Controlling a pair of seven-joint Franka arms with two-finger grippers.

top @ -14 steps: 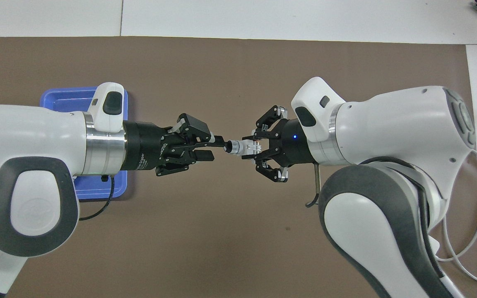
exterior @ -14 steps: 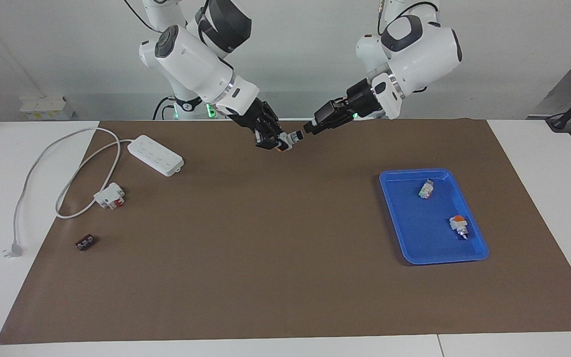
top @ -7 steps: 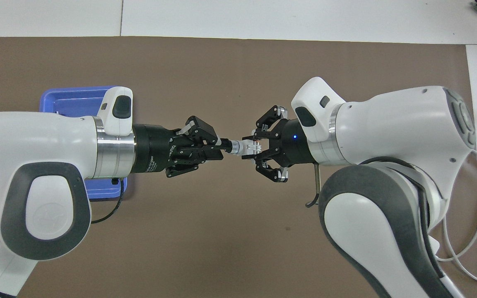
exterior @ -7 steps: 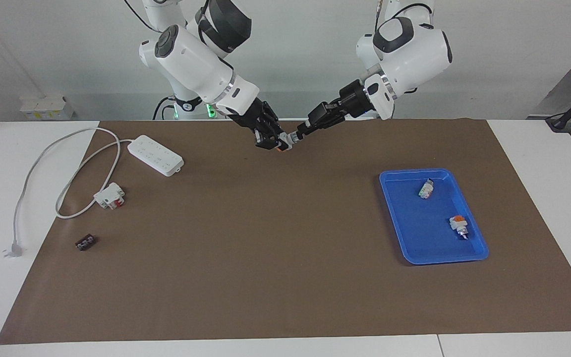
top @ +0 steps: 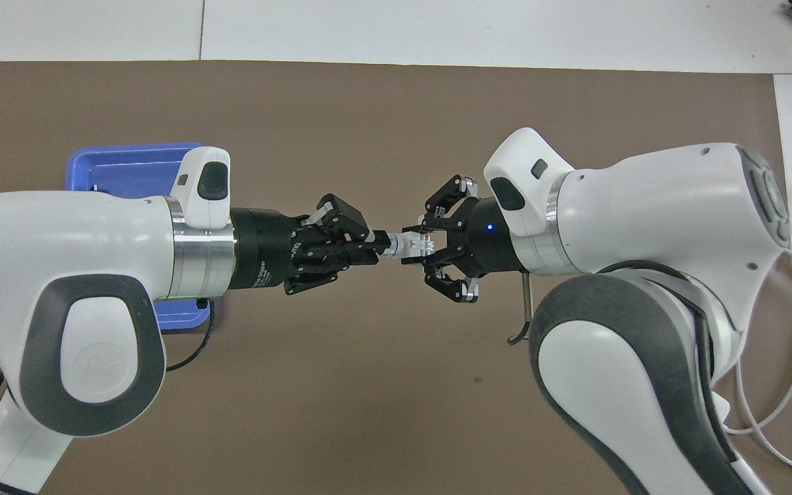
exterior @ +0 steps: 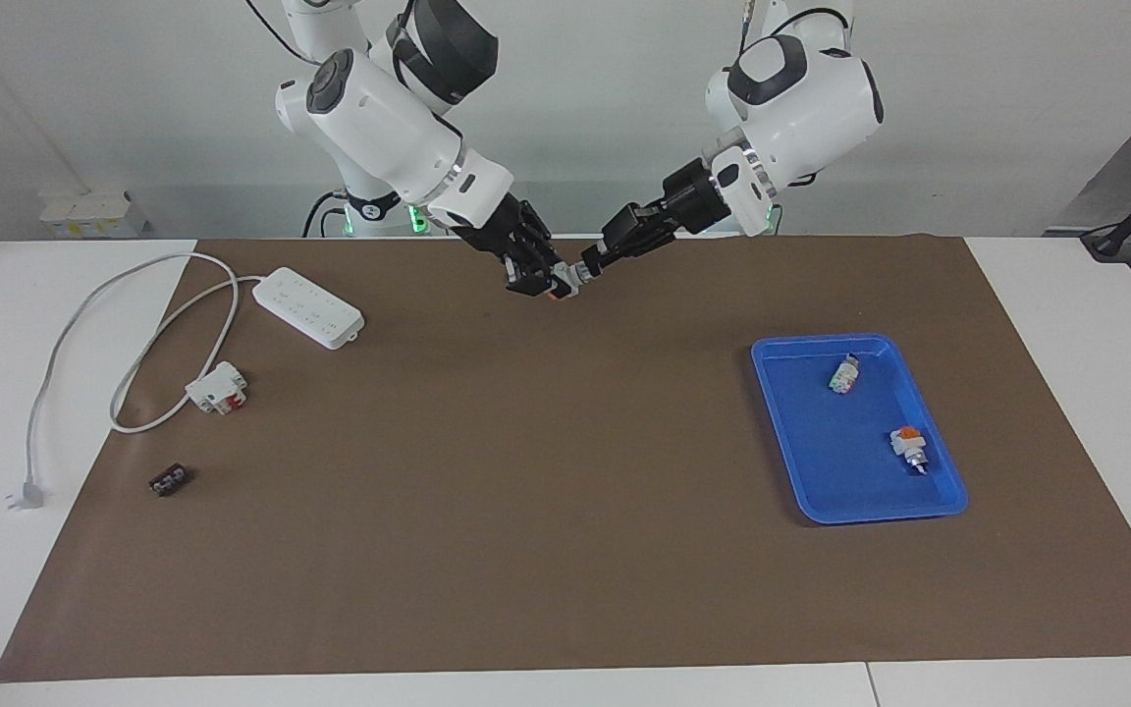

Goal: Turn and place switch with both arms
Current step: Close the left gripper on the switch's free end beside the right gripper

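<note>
The switch (exterior: 566, 280) (top: 407, 245) hangs in the air over the brown mat (exterior: 526, 491), between the two arms and tilted, with its knob end up. My right gripper (exterior: 546, 283) (top: 425, 245) is shut on its white and orange body. From the other arm's end, my left gripper (exterior: 591, 266) (top: 375, 243) is closing its fingers around the knob end, which they hide. Only the silver collar and the white body show between the two grippers.
A blue tray (exterior: 826, 491) (top: 128, 165) at the left arm's end holds two other small switches (exterior: 844, 374) (exterior: 909, 447). At the right arm's end lie a white power strip (exterior: 308, 307) with its cable, a white-and-red block (exterior: 217, 388) and a small black part (exterior: 170, 481).
My left arm has moved in toward the switch and its fingers are closing over the knob end. The right arm and the switch have stayed still.
</note>
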